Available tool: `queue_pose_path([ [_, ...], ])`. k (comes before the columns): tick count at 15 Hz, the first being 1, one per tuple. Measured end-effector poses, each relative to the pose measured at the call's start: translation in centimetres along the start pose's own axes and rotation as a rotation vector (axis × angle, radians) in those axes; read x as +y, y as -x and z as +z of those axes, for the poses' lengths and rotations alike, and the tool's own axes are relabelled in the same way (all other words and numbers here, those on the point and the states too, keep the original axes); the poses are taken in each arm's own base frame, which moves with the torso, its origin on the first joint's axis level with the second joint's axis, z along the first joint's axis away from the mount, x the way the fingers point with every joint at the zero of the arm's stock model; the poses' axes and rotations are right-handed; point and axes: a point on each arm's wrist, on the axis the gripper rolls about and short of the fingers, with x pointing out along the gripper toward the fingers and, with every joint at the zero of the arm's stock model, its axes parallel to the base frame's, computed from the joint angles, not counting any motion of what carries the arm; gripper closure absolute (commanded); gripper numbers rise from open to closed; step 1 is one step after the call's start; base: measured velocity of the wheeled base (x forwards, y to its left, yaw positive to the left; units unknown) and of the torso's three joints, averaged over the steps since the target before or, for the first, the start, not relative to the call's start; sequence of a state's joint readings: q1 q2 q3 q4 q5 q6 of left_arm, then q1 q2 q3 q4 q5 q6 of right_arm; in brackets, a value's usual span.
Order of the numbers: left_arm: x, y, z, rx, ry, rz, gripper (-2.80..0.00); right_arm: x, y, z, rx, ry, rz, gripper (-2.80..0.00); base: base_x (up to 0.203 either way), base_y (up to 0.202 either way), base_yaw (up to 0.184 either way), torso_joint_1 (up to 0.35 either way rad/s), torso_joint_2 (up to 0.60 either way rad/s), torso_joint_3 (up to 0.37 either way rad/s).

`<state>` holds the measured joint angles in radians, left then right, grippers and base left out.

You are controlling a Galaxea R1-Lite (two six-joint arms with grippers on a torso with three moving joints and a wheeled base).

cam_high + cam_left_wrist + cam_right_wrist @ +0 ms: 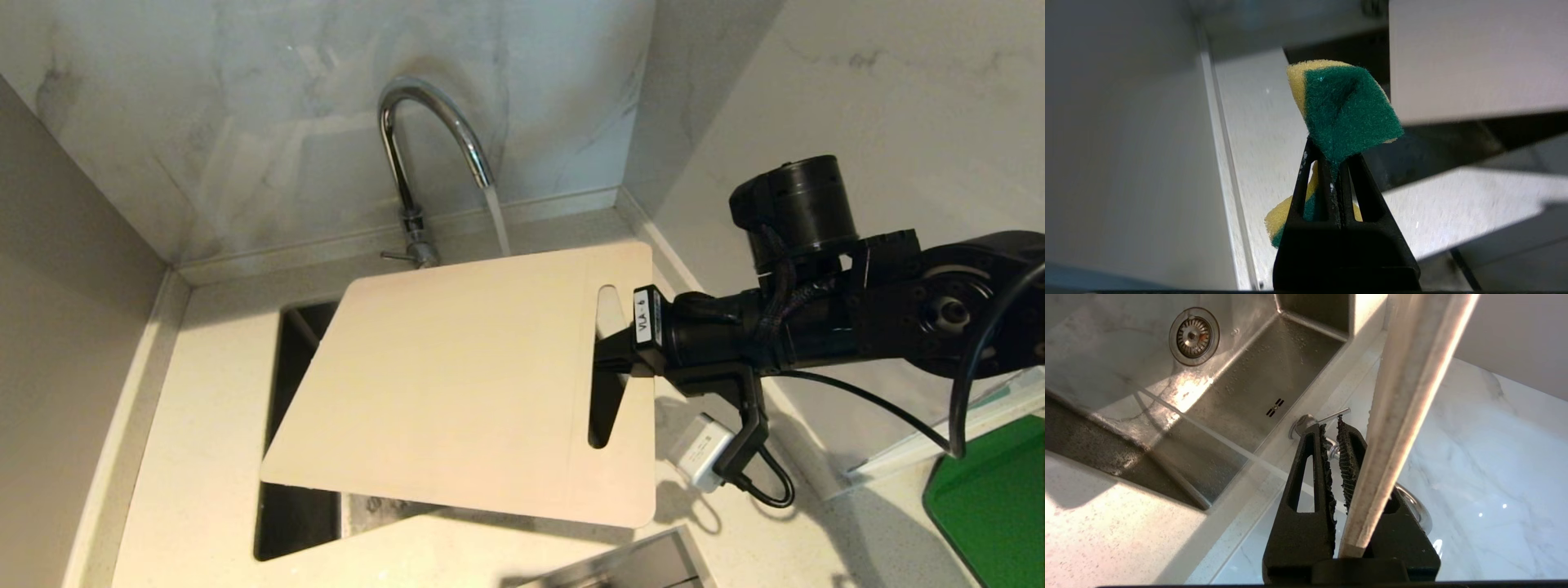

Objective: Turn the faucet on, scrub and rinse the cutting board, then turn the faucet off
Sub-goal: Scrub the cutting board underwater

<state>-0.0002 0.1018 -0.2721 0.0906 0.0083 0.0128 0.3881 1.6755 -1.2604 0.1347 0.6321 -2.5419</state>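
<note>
Chrome: the tall gooseneck faucet (pixel 424 155) runs, a stream of water (pixel 498 220) falling from its spout behind the far edge of the large cream-white plastic cutting board (pixel 457 376). Head view: the board is held tilted over the dark steel sink (pixel 298 506); the right gripper (pixel 608 355) is clamped on its short edge at the slot handle. Turning on: done, by judgement.

Left wrist view: the left gripper (pixel 1333 163) is clenched on a yellow sponge with green scouring face (pixel 1345 110), near the board's corner (pixel 1474 57), apparently not touching it. Scrubbing: judged not yet under way.

Right wrist view: the right gripper's black ribbed fingers (pixel 1327 457) pinch the board's edge (pixel 1404 416); beyond them, the faucet's thin side lever (pixel 1333 415), the sink's drain strainer (pixel 1194 336) and wet basin.

Outstanding: scrub, rinse, shut-off.
</note>
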Motion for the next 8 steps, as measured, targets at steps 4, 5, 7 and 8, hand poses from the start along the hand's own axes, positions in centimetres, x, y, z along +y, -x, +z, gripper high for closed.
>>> queue_pose_path([
  [4, 0.1, -2.2, 11.0, -0.008, 0.017, 0.012, 0.0, 0.1, 0.0, 0.1, -0.003, -0.004, 0.002, 0.0, 0.0, 0.0, 0.0, 0.0, 0.0, 0.0],
  [5, 0.1, -3.5, 13.5, 0.016, 0.03, 0.013, 0.0, 0.1, 0.0, 0.1, -0.003, -0.005, 0.003, 0.0, 0.0, 0.0, 0.0, 0.0, 0.0, 0.0],
  [7, 0.2, -6.3, 17.5, 0.071, 0.067, -0.001, 0.0, 0.1, 0.0, 0.1, -0.002, -0.005, 0.003, 0.0, 0.0, 0.0, 0.0, 0.0, 0.0, 0.0],
  [8, 0.1, -7.7, 19.1, 0.118, 0.103, -0.032, 0.0, 0.1, 0.0, 0.1, -0.003, -0.006, 0.003, 0.0, 0.0, 0.0, 0.0, 0.0, 0.0, 0.0],
])
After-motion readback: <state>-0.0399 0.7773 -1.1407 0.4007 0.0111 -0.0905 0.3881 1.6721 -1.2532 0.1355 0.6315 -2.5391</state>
